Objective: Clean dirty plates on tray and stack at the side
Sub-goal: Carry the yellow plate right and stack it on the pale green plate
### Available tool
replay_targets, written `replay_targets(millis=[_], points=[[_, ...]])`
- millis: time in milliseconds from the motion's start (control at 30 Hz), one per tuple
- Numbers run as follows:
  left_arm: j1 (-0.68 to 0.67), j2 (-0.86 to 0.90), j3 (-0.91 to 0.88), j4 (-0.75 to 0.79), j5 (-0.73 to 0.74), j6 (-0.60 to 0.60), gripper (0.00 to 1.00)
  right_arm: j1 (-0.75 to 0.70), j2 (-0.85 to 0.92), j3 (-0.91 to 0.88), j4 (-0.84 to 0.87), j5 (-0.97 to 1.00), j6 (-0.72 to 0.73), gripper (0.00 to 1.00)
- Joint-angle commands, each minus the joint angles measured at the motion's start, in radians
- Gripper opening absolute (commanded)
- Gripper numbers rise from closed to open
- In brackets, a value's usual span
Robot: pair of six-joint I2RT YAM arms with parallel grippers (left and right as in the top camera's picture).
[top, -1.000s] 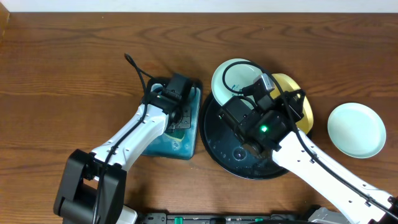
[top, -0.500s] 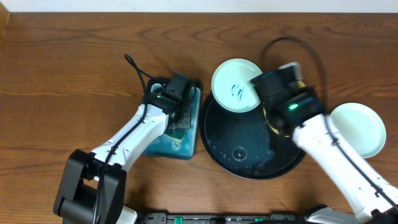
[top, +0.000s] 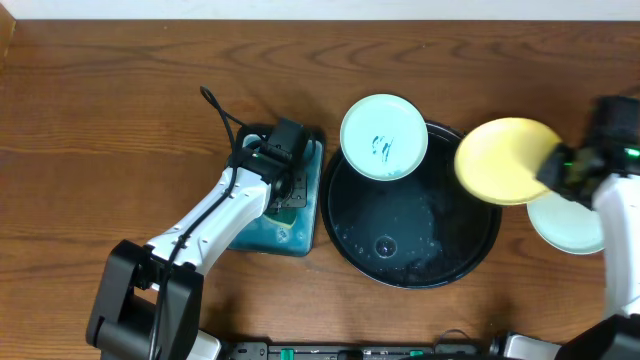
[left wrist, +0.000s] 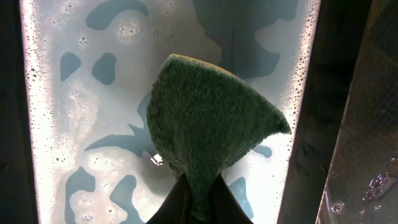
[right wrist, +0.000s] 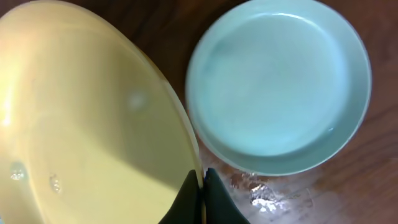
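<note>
At three o'clock of the tray (top: 420,215): yellow plate (top: 505,160), edge pinched by the right end effector (right wrist: 200,186), hanging partly over one clean mint plate (right wrist: 280,87) on the bench (top: 120,100); scribbled plate (top: 384,137) at twelve o'clock apparently unwashed; left end effector (left wrist: 194,193) clamped on the sponge (left wrist: 211,118) over the basin (top: 300,240); seemingly two-thirds done.

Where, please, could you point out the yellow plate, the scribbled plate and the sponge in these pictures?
yellow plate (top: 503,160), overhead view, middle of its face.
scribbled plate (top: 384,125), overhead view, pale face just above the teal marks.
sponge (left wrist: 211,124), left wrist view, middle of the green pad.
</note>
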Motion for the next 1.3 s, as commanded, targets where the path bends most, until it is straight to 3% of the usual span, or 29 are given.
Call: replay_targets(millis=[0,367,633,800,900,1033,1267], points=[[0.005,0.003,-0.004,0.000,-0.002,0.017,0.08,-0.113,0.000,-0.036,0.023,-0.097,0.065,0.01],[0.005,0.003,-0.004,0.000,-0.002,0.017,0.07,-0.389,0.001,-0.242,0.208,-0.093,0.156,0.01],[0.005,0.003,-0.004,0.000,-0.002,0.017,0.08,-0.446,0.001,-0.308,0.270,-0.093,0.197,0.01],[0.005,0.003,-0.004,0.000,-0.002,0.017,0.08,-0.445,0.001,-0.308,0.297,-0.135,0.197,0.42],[0.005,0.003,-0.004,0.000,-0.002,0.017,0.08,-0.436,0.001,-0.308,0.325,-0.230,0.187,0.56],[0.005,0.003,-0.004,0.000,-0.002,0.017,0.08,-0.396,0.001,-0.308,0.368,-0.331,0.115,0.66],[0.005,0.003,-0.004,0.000,-0.002,0.017,0.08,-0.223,0.001,-0.308,0.476,-0.493,-0.060,0.68]])
